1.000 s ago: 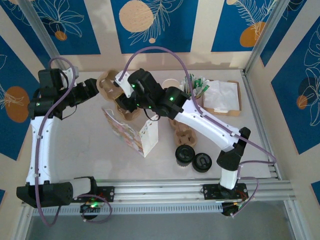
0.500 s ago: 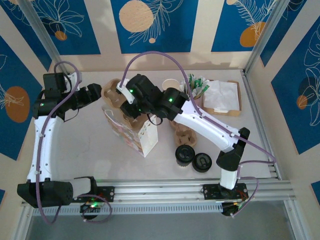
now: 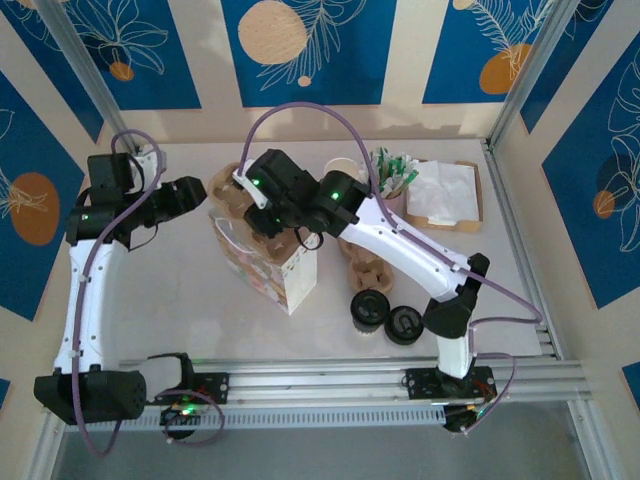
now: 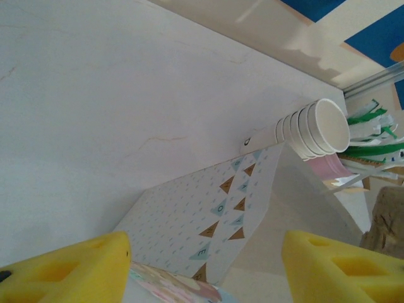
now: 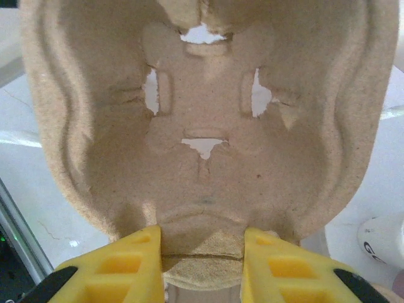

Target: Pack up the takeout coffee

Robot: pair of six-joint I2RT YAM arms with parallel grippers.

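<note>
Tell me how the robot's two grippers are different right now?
The left gripper is open and empty, facing the paper bag; the right gripper is shut on the pulp cup carrier. The left's fingers stand wide apart, the right's close together. Both have yellow fingers.

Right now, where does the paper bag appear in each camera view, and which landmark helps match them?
Top external: paper bag, table centre.
Left wrist: lower middle, patterned side facing the camera.
Right wrist: cannot make it out behind the pulp carrier.
Shared landmark: stack of cups beyond the bag, top and left wrist views.
</note>
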